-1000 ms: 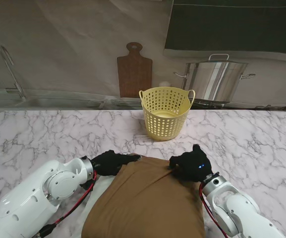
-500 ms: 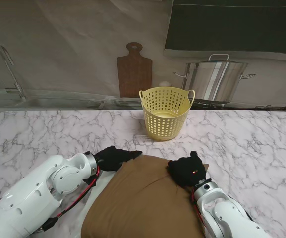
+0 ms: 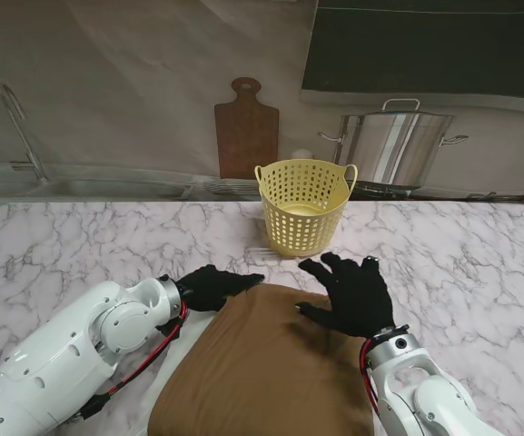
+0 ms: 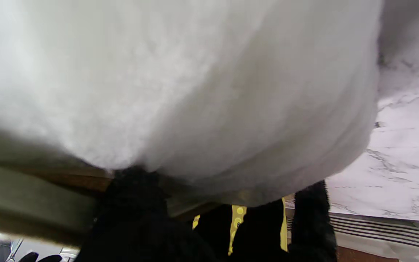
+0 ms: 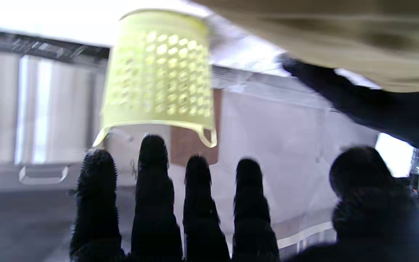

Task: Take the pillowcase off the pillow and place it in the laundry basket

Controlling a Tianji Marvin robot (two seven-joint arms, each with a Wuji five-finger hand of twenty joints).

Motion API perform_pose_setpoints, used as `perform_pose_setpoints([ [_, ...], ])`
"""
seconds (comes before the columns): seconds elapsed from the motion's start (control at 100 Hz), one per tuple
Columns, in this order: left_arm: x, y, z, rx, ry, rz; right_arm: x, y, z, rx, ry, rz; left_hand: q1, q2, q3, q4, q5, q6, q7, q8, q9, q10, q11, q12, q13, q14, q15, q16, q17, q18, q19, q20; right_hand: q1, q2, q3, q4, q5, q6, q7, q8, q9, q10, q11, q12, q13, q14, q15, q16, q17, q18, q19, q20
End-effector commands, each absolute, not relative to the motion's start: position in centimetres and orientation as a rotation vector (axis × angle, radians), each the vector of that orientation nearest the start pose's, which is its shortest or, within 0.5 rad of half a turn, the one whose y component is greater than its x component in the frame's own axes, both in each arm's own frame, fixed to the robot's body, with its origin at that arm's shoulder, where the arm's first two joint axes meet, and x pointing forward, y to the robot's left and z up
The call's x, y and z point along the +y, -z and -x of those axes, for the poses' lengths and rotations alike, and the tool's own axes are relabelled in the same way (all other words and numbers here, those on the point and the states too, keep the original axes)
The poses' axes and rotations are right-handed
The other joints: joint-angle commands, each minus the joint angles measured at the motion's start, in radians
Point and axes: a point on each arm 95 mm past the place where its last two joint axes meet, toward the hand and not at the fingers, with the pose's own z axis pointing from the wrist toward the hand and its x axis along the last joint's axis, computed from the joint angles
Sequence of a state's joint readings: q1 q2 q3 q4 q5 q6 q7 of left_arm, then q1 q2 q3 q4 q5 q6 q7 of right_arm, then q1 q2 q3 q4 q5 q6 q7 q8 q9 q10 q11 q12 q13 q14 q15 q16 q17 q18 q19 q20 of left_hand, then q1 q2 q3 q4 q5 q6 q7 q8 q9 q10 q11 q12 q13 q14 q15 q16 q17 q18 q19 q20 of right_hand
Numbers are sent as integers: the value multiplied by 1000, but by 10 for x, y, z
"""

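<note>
The right robot hand (image 3: 354, 295) is hovering with fingers spread, holding nothing, over the pillowcase (image 3: 262, 368). The left robot hand (image 3: 209, 286) is lying at its far left corner; whether it is gripping, I cannot tell. The basket (image 3: 303, 206) is standing farther from me.

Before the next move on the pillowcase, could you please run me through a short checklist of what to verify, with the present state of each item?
1. Right hand free: ok, fingers spread, holding nothing, over the far edge of the pillowcase.
2. Left hand gripping the pillowcase: cannot tell; its fingers lie at the far left corner, and the left wrist view shows white pillow filling close by.
3. Pillowcase off the pillow: not ok, the brown cover is on it.
4. Laundry basket upright and open: ok.
5. Path to the basket: ok, bare marble table between.
</note>
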State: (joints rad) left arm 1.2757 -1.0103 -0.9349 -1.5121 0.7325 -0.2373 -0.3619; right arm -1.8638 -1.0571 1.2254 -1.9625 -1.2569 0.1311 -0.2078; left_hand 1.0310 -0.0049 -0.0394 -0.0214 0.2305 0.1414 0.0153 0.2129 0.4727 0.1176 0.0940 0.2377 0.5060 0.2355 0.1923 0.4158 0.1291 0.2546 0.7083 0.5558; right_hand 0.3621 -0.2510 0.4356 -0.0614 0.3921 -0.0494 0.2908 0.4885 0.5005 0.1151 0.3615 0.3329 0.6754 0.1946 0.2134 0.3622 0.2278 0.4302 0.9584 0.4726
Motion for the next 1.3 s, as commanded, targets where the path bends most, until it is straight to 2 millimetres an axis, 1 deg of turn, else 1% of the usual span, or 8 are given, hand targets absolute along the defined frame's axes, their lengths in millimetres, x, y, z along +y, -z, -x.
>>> perform_pose_setpoints([
  [0.0,-60,329,-421,2144,1527,1187,52,286,-304,1446,-1538,-894,41,2,13,8,-22,1,-16,8,-7,-11,-1,-2,31,-24,25,17,-4,19,-15,-5,-75,55,-18,9,-132,52,-96,-26,-126,31,-68,-69,-101,49,-75,-62,-49,65,-58,-38],
  [0.2,-59,329,-421,2143,1531,1186,65,323,-299,1737,-1478,-988,40,3,13,8,-22,0,-16,8,-6,-11,-2,-2,32,-22,25,17,-4,20,-14,-5,-196,-81,104,-21,-254,97,-251,53,-256,50,-91,-155,-22,65,-7,-52,73,77,27,14],
  [0.27,-58,329,-421,2143,1530,1185,65,332,-301,1760,-1462,-1012,39,2,13,7,-21,1,-16,8,-6,-11,-2,-2,32,-23,25,17,-4,20,-14,-5,-25,-223,106,-18,-174,85,-89,141,-135,43,31,-86,193,-26,148,66,225,-12,170,103],
  [0.39,-58,328,-421,2139,1529,1180,61,338,-304,1738,-1460,-990,41,2,14,8,-20,1,-16,8,-3,-12,-1,-1,32,-23,25,17,-4,21,-15,-5,322,-277,125,19,135,-39,180,200,344,-107,330,132,531,-192,475,244,442,-168,397,148],
  [0.46,-58,328,-422,2138,1528,1178,58,340,-306,1693,-1489,-982,41,1,13,8,-20,0,-16,8,-4,-11,-2,-1,32,-22,25,17,-4,21,-15,-5,417,-300,298,-81,260,-116,540,-16,607,-147,422,240,636,-235,636,291,518,-203,485,142],
  [0.56,-58,328,-422,2139,1525,1179,53,338,-306,1639,-1510,-942,41,0,13,7,-20,1,-16,9,-3,-11,-1,-1,32,-23,25,17,-4,21,-15,-5,445,-233,355,-107,395,-177,661,-36,673,-127,492,292,651,-275,814,332,548,-219,524,145],
  [1.08,-56,323,-422,2122,1521,1174,23,335,-285,1521,-1427,-939,23,-2,9,6,-12,12,-12,10,1,10,-2,-1,33,-21,26,17,-4,23,-15,-5,447,-215,406,-106,393,-173,675,73,659,-116,516,370,649,-281,875,290,527,-212,512,138],
  [1.29,-48,305,-418,2007,1575,1120,34,343,-301,1549,-1436,-977,8,-5,12,7,129,86,143,176,65,49,52,69,53,-22,53,41,13,12,30,15,453,-210,398,-104,383,-146,667,62,653,-120,506,339,647,-269,842,270,523,-211,496,128],
])
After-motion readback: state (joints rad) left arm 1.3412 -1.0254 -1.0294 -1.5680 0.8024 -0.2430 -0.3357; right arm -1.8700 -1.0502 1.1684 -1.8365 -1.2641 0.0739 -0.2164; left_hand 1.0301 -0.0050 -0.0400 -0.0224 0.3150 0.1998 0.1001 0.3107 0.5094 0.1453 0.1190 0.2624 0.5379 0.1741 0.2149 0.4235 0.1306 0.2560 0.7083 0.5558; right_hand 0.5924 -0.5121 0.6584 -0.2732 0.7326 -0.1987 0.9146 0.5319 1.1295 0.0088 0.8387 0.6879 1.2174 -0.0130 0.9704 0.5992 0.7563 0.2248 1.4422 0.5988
